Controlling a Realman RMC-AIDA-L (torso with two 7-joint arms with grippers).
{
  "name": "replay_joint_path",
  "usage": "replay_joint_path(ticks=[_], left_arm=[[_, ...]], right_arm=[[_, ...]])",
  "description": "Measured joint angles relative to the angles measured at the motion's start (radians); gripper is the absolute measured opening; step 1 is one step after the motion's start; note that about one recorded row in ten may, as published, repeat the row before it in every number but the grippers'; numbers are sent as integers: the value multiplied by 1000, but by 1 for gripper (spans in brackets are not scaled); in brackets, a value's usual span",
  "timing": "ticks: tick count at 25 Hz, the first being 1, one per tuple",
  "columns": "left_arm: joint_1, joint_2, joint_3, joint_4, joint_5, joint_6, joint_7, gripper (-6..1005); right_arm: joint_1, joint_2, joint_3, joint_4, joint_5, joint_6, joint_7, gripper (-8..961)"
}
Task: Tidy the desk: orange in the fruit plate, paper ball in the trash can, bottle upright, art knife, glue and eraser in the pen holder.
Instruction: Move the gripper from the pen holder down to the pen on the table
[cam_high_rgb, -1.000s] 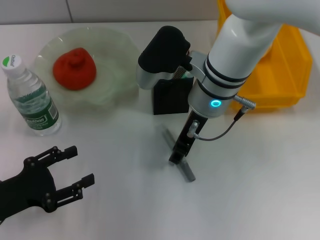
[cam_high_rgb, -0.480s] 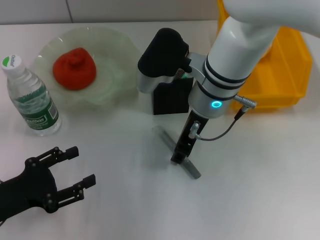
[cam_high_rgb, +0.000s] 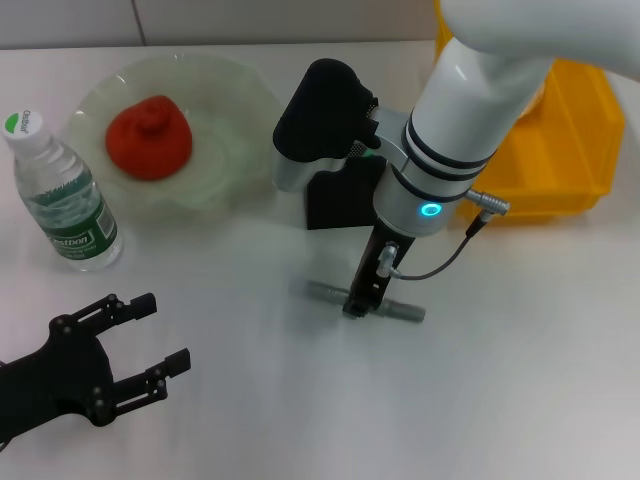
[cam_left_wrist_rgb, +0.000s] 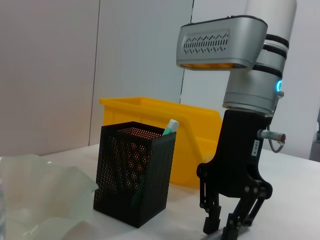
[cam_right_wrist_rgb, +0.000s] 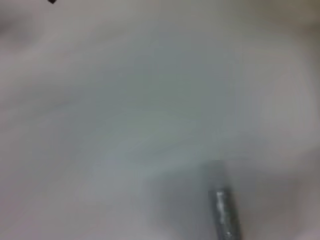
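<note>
Below the black mesh pen holder (cam_high_rgb: 340, 200), the right gripper (cam_high_rgb: 361, 305) reaches straight down, its dark fingers closing around the slim grey art knife (cam_high_rgb: 402, 308), which lies level on the matte white desk (cam_high_rgb: 500, 380). Behind the gripper and to its left, the lumpy orange (cam_high_rgb: 149, 137) sits in the scalloped glass fruit plate (cam_high_rgb: 235, 120); the clear bottle (cam_high_rgb: 60, 195) stands upright. Behind on its right sits the glossy yellow trash can (cam_high_rgb: 570, 140). Far to its left, the left gripper (cam_high_rgb: 150, 335) hangs spread and empty.

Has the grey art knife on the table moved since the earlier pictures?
Yes. The art knife has turned under the right gripper: it lay slanted away from the pen holder, now it lies crosswise before it.
</note>
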Motion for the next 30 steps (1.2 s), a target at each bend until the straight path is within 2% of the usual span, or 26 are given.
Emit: replay_joint_path(ticks=[3, 30], left_arm=[[0, 0, 0, 0, 0, 0, -1, 765], [0, 0, 0, 0, -2, 1, -4, 764]], right_arm=[[0, 0, 0, -5, 0, 2, -5, 266], [-14, 0, -6, -5, 4, 27, -102, 181]])
